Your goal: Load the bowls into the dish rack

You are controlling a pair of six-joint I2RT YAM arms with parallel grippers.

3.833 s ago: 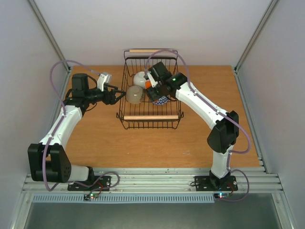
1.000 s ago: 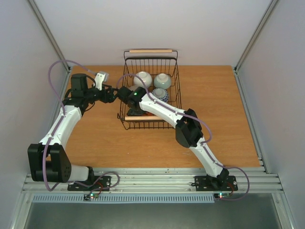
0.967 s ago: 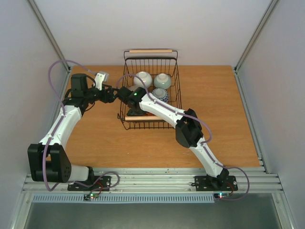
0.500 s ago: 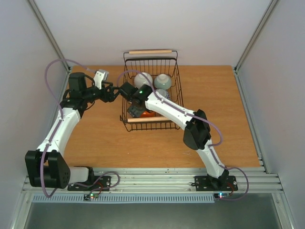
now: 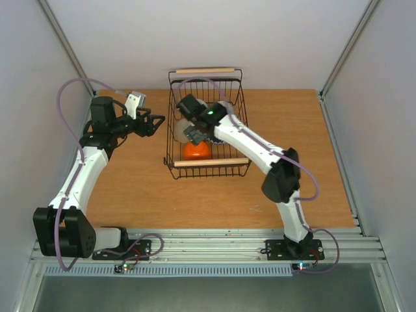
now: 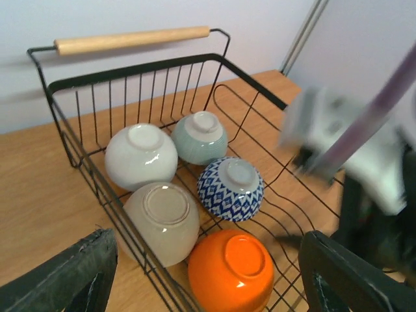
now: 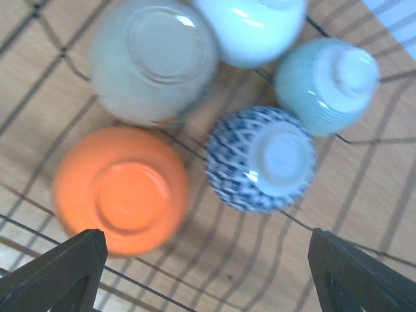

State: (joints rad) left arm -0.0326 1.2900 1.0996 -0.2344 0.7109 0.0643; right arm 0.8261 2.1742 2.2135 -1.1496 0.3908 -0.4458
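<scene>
The black wire dish rack [image 5: 209, 162] holds several bowls, all upside down: white [image 6: 141, 156], pale green [image 6: 199, 136], blue-and-white [image 6: 230, 188], tan [image 6: 162, 221] and orange [image 6: 231, 270]. From above, the orange bowl [image 5: 195, 150] lies at the rack's near left. My left gripper [image 5: 153, 123] is open and empty, just outside the rack's left wall. My right gripper [image 5: 193, 134] hovers open and empty over the bowls. The right wrist view looks straight down on the orange bowl [image 7: 120, 188] and the blue-and-white bowl [image 7: 260, 159].
The rack has wooden bar handles at the far end [image 5: 205, 69] and the near end. Bare wooden table [image 5: 292, 123] lies right of the rack and in front of it. My right arm [image 6: 344, 143] shows blurred over the rack's right side.
My right arm has swung from the rack's left edge to above its middle, uncovering the orange bowl. My left gripper has drawn back slightly to the left.
</scene>
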